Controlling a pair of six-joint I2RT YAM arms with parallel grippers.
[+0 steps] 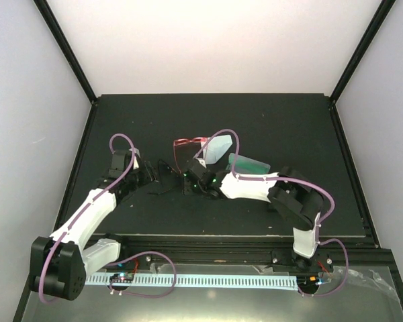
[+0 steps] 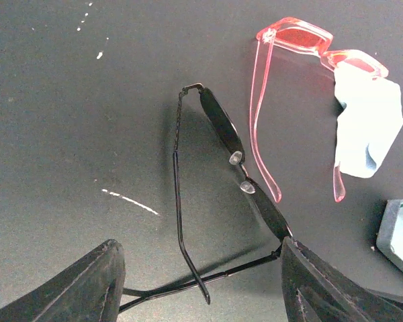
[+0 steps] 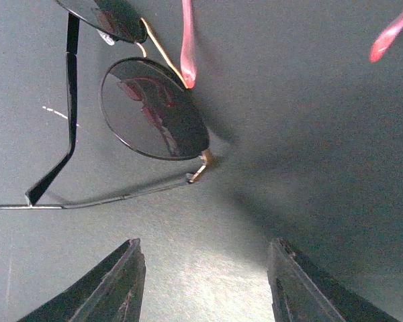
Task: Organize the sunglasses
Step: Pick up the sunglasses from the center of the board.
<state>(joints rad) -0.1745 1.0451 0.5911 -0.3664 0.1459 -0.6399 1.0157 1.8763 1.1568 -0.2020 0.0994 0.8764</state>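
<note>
The black sunglasses [image 2: 221,127] lie unfolded on the dark table between my two grippers; they also show in the top view [image 1: 166,172] and in the right wrist view [image 3: 154,107]. The red sunglasses [image 2: 302,40] lie just beyond them, arms pointing towards me, also in the top view [image 1: 187,147]. My left gripper [image 2: 201,292] is open; one black arm runs across the gap between its fingers, and the right finger [image 2: 316,282] is beside the frame's hinge. My right gripper [image 3: 205,282] is open and empty, a little short of the black lens. In the top view the left gripper [image 1: 146,176] and right gripper [image 1: 189,182] face each other.
A light blue cloth [image 1: 218,149] lies against the red sunglasses' right side, also in the left wrist view [image 2: 366,127]. A pale teal case [image 1: 250,165] lies right of it, partly under my right arm. White walls and black posts enclose the table [image 1: 282,121].
</note>
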